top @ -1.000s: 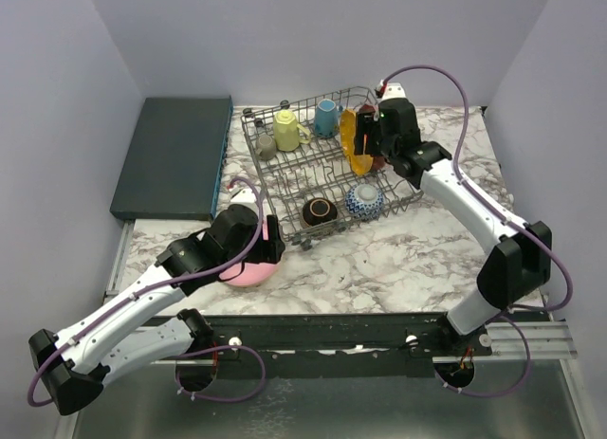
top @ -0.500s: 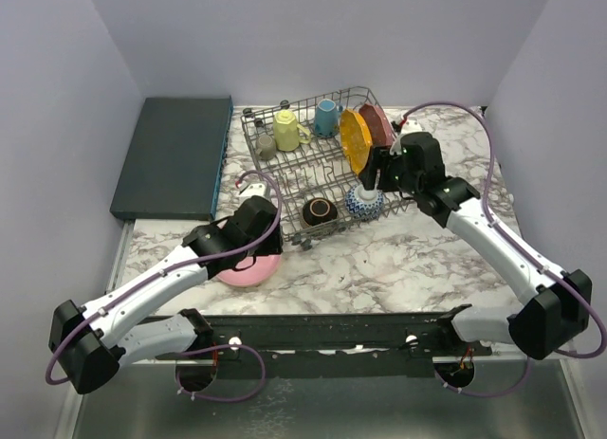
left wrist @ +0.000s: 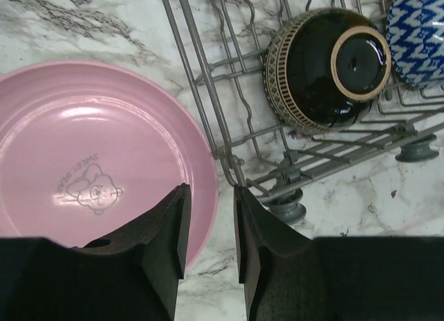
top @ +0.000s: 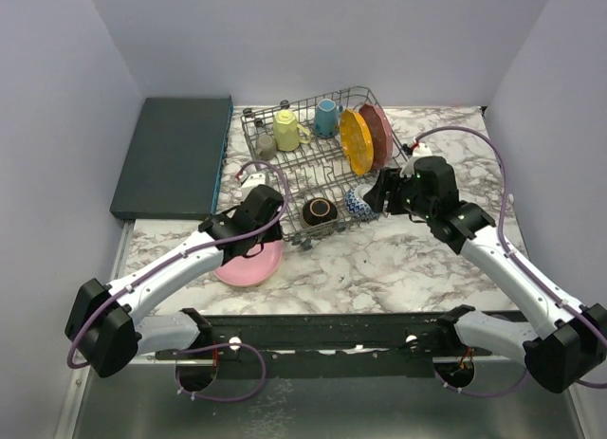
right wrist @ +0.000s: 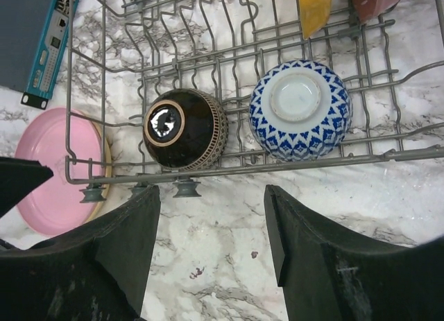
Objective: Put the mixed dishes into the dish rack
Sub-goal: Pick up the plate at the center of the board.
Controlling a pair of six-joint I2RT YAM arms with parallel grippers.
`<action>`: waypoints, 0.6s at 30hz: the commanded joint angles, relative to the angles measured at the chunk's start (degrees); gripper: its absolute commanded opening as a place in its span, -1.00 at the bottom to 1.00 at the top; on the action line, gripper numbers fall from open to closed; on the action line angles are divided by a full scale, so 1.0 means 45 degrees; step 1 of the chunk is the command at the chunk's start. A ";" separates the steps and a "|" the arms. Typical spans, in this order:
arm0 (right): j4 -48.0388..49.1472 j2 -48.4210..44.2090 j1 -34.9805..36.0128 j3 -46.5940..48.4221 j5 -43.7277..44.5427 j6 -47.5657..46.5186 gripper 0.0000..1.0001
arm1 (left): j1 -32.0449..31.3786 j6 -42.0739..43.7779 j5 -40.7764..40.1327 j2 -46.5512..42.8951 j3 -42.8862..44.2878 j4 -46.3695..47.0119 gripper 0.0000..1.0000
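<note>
Mugs (top: 287, 131), 2 plates (top: 357, 141), 2 bowls (top: 320, 210) in rack (top: 303, 173); pink plate (left wrist: 90, 168) yet to load. My L gripper (left wrist: 210, 193) narrow astride its rim, can't tell if pinching; R gripper (right wrist: 211, 193) spread, empty

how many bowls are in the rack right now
2. The dark brown bowl sits in the dish rack's front row, the blue-white bowl just right of it. More could be hidden behind the right arm.

blocked: dish rack (left wrist: 286, 209) corner wire just beside pink plate (left wrist: 90, 148) rim (gap unclear) | free: bare table (right wrist: 229, 258) before rack
</note>
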 commanded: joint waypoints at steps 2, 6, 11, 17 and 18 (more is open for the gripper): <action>-0.0237 -0.0627 -0.0044 -0.0497 -0.0457 0.0274 0.34 | 0.0720 -0.0180 0.0242 0.0519 0.0451 0.1147 -0.28; -0.0213 -0.0861 -0.0040 -0.0760 -0.0658 0.0386 0.34 | 0.0860 -0.0183 0.0481 0.0982 0.0565 0.1437 -0.31; -0.0287 -0.1165 -0.0024 -0.0986 -0.0644 0.0377 0.33 | 0.0888 -0.0124 0.1063 0.1392 0.0647 0.1825 -0.40; -0.0247 -0.1359 -0.0027 -0.1279 -0.0837 0.0511 0.32 | 0.0891 -0.0144 0.1490 0.1856 0.0588 0.2099 -0.53; -0.0265 -0.1394 -0.0026 -0.1309 -0.0846 0.0517 0.32 | 0.0898 -0.0158 0.1606 0.1953 0.0588 0.2118 -0.57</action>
